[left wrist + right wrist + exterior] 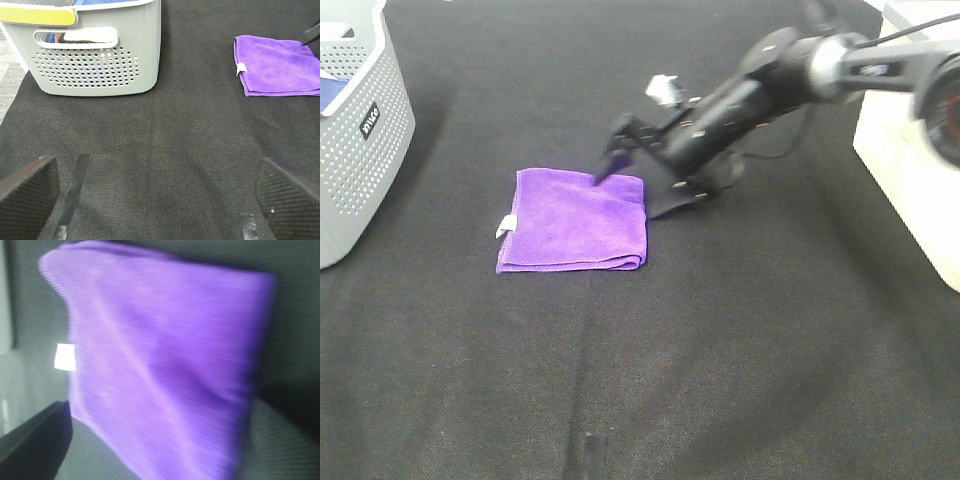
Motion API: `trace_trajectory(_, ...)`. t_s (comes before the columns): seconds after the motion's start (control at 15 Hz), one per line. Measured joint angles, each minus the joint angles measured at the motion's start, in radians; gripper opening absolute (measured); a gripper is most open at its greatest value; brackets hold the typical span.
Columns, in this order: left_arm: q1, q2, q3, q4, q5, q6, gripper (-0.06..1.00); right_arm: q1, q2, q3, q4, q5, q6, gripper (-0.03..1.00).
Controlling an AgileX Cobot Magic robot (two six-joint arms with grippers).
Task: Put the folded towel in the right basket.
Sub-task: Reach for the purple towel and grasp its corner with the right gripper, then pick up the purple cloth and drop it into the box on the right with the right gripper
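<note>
The folded purple towel (572, 220) lies flat on the black table, left of the middle, with a small white tag on its left edge. It also shows in the left wrist view (277, 65) and fills the right wrist view (160, 355). My right gripper (638, 188) reaches across to the towel's far right corner and is open. One finger rests at the towel's far edge, the other on the table just right of it. In the right wrist view the gripper (160, 450) has the towel between its fingers. My left gripper (160, 200) is open and empty, high over bare table.
A grey perforated basket (360, 130) stands at the far left and shows close in the left wrist view (95, 60). A white container (910, 170) stands at the right edge. The black cloth (720, 350) covers the table.
</note>
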Motion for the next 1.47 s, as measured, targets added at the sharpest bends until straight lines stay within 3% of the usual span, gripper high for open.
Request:
trace_trajectory(0.2,0.000,0.000,0.000,0.000,0.000,0.000,0.99,0.056,0.020,-0.006,0.036,-0.025,0.000,0.86)
trace_trajectory(0.33,0.000,0.000,0.000,0.000,0.000,0.000,0.99,0.060,0.021,-0.006,0.012,-0.039,0.003,0.71)
trace_trajectory(0.4,0.000,0.000,0.000,0.000,0.000,0.000,0.99,0.060,0.021,-0.006,0.012,-0.039,0.003,0.71)
trace_trajectory(0.6,0.000,0.000,0.000,0.000,0.000,0.000,0.99,0.060,0.024,-0.001,-0.068,-0.062,0.005,0.16)
trace_trajectory(0.67,0.000,0.000,0.000,0.000,0.000,0.000,0.99,0.062,0.014,0.002,-0.083,-0.067,0.007,0.07)
trace_trajectory(0.8,0.000,0.000,0.000,0.000,0.000,0.000,0.99,0.072,-0.039,0.018,-0.167,-0.053,0.007,0.06)
trace_trajectory(1.0,0.000,0.000,0.000,0.000,0.000,0.000,0.99,0.026,-0.216,0.022,-0.210,0.015,0.007,0.06)
trace_trajectory(1.13,0.000,0.000,0.000,0.000,0.000,0.000,0.99,-0.058,-0.364,0.022,-0.218,0.063,0.005,0.06)
trace_trajectory(1.27,0.000,0.000,0.000,0.000,0.000,0.000,0.99,-0.205,-0.531,0.022,-0.228,0.107,-0.013,0.06)
trace_trajectory(1.33,0.000,0.000,0.000,0.000,0.000,0.000,0.99,-0.205,-0.531,0.022,-0.228,0.107,-0.013,0.06)
trace_trajectory(1.47,0.000,0.000,0.000,0.000,0.000,0.000,0.99,-0.364,-0.637,0.022,-0.266,0.104,-0.020,0.06)
